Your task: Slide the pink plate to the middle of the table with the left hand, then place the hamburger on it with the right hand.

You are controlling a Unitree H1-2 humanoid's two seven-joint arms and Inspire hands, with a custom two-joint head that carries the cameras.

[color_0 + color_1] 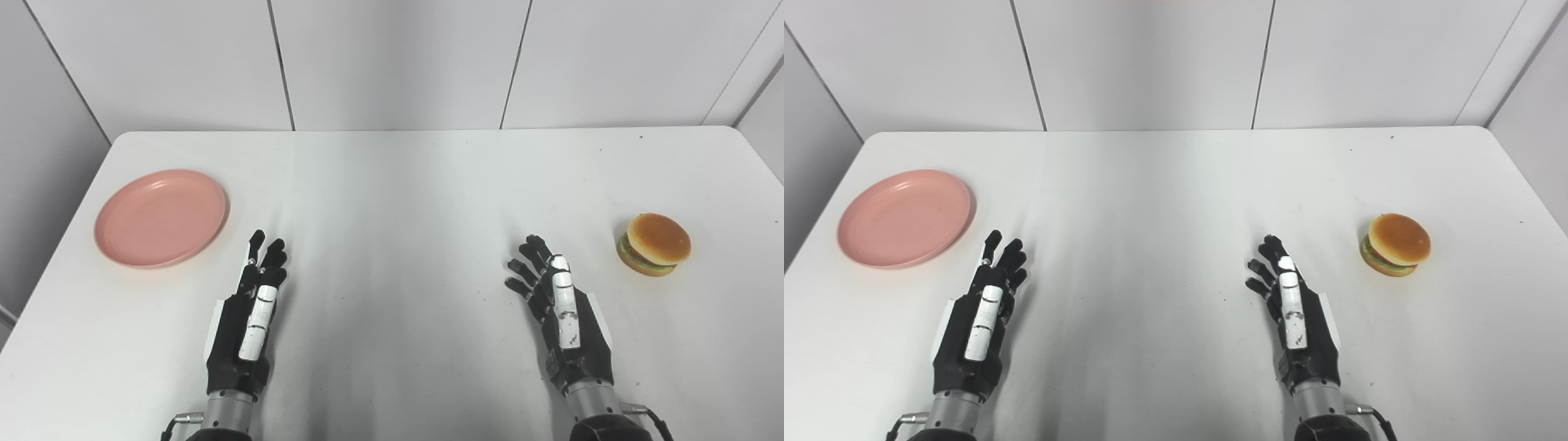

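Note:
A pink plate (160, 217) lies flat and empty at the left side of the white table (398, 184). A hamburger (654, 244) with a tan bun and green lettuce sits at the right side. My left hand (248, 321) is open above the near part of the table, just right of and nearer than the plate, not touching it. My right hand (563, 315) is open too, left of and nearer than the hamburger, well apart from it. Both hands hold nothing, with fingers pointing away from me.
White wall panels (398, 61) stand behind the table's far edge. The table's left edge runs close to the plate, and its right edge lies beyond the hamburger.

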